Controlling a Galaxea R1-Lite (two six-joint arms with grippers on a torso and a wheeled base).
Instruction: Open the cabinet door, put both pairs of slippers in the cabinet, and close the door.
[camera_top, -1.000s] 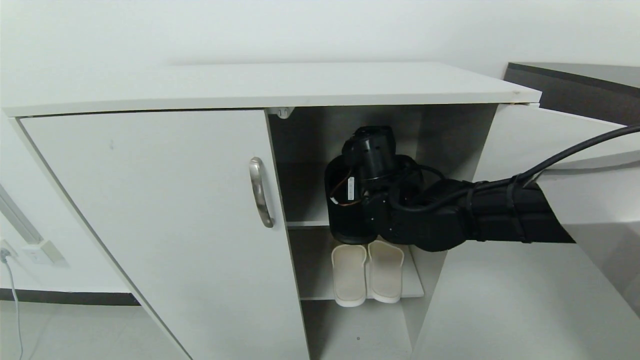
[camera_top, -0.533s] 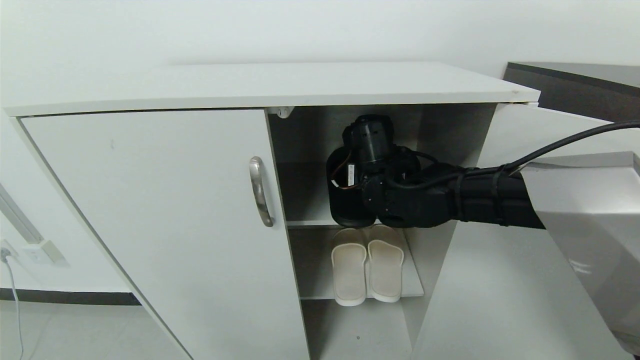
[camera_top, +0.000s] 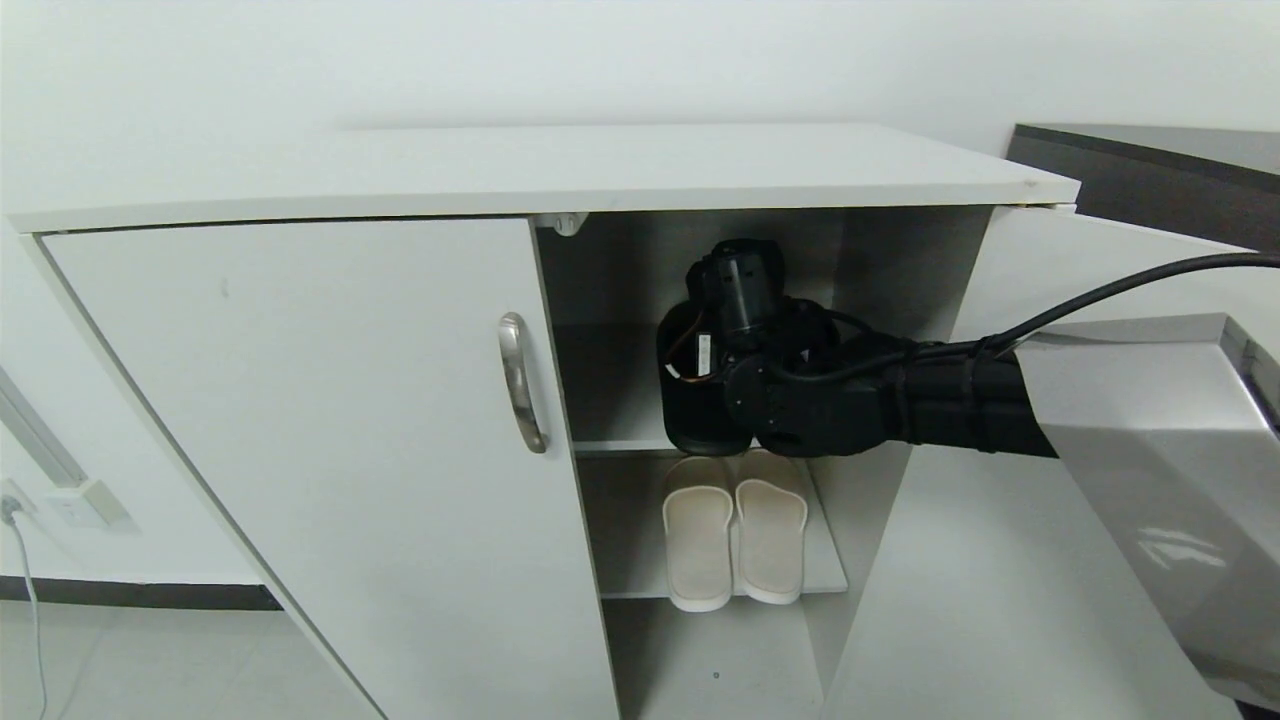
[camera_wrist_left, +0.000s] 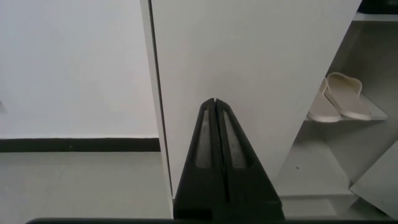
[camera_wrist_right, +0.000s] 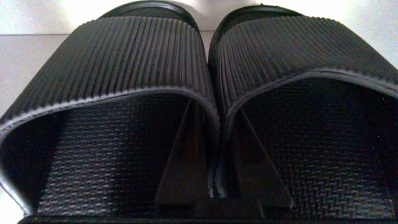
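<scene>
Black slippers (camera_top: 686, 425) in the open cabinet (camera_top: 560, 170), above white slippers (camera_top: 735, 530).

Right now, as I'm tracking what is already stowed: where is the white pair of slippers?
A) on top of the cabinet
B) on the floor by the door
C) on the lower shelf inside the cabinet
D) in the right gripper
C: the white slippers lie side by side on the lower shelf inside the cabinet, below the black slippers that the right gripper holds.
</scene>
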